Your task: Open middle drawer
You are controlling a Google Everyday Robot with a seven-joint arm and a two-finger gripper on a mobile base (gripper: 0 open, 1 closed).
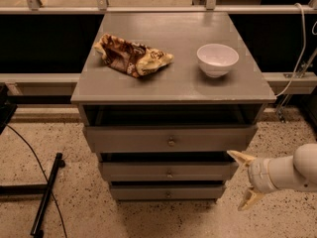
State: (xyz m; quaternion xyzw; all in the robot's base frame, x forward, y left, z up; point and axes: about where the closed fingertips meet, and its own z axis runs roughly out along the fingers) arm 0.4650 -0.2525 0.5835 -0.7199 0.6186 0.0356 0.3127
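A grey wooden cabinet [173, 90] has three drawer fronts stacked below its top. The middle drawer [148, 171] sits closed, with a small round metal knob [170, 174] at its centre. The taller top drawer [168, 139] is above it and the slimmest bottom drawer [167, 191] is below it. My gripper [243, 180] is at the lower right, just off the right end of the middle drawer and apart from it. Its two pale fingers [241, 157] are spread open and hold nothing.
A crumpled brown snack bag [131, 55] and a white bowl [217, 59] sit on the cabinet top. A black pole and cable [47, 193] lie on the speckled floor at the left. A rail [158, 9] runs behind the cabinet. A white cable [299, 43] hangs at the right.
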